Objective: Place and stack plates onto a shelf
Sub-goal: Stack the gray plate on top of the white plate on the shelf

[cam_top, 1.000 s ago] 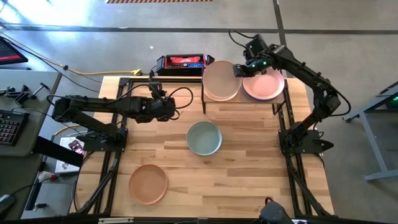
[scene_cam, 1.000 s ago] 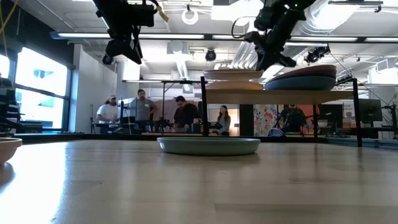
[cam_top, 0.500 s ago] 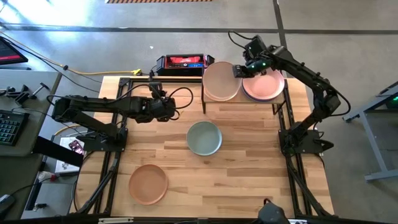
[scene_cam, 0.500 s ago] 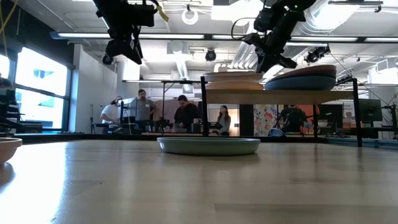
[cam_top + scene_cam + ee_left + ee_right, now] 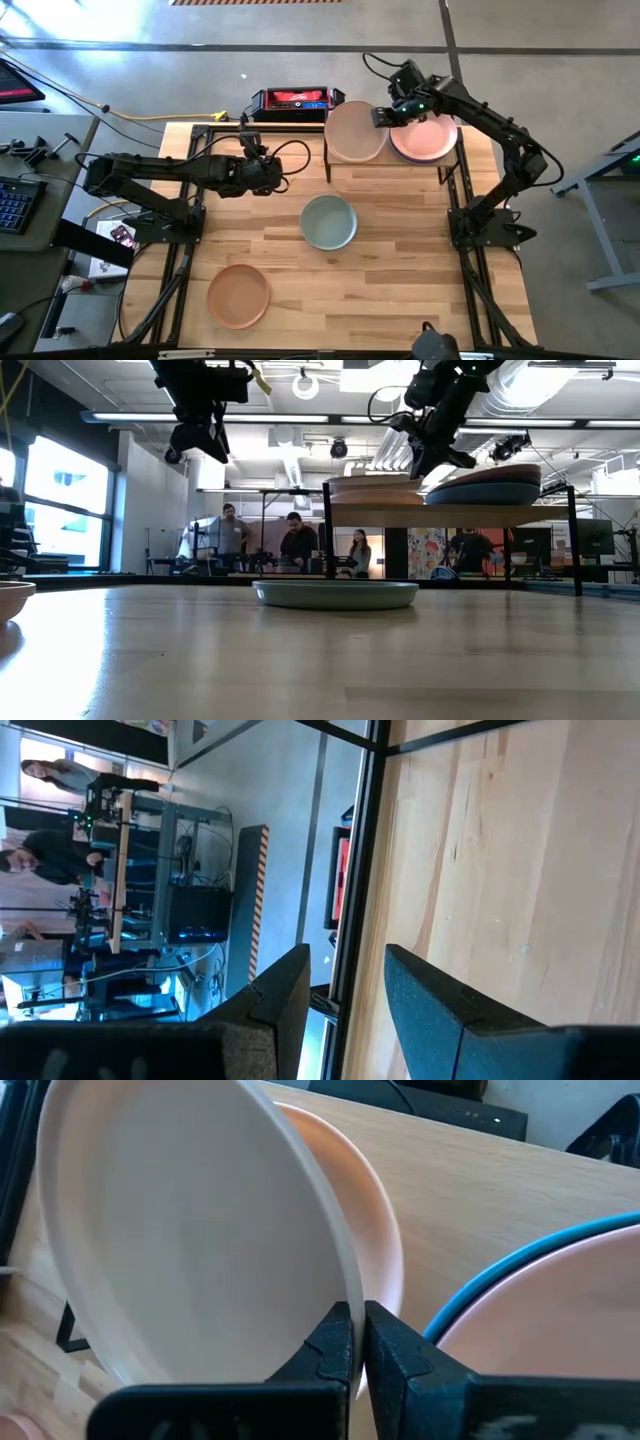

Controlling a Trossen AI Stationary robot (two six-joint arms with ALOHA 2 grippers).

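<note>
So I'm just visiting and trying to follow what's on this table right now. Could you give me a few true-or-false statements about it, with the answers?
1. The right gripper is shut on the rim of the beige plate on the shelf. True.
2. The sage green plate is on the shelf. False: it lies on the tabletop, near the middle.
3. The left gripper holds a plate. False: it is open and empty, up above the table.
4. A tan plate lies on the tabletop near the front left corner. True.
5. The shelf holds a single stack. False: two stacks stand side by side, the other topped by a pink plate.
</note>
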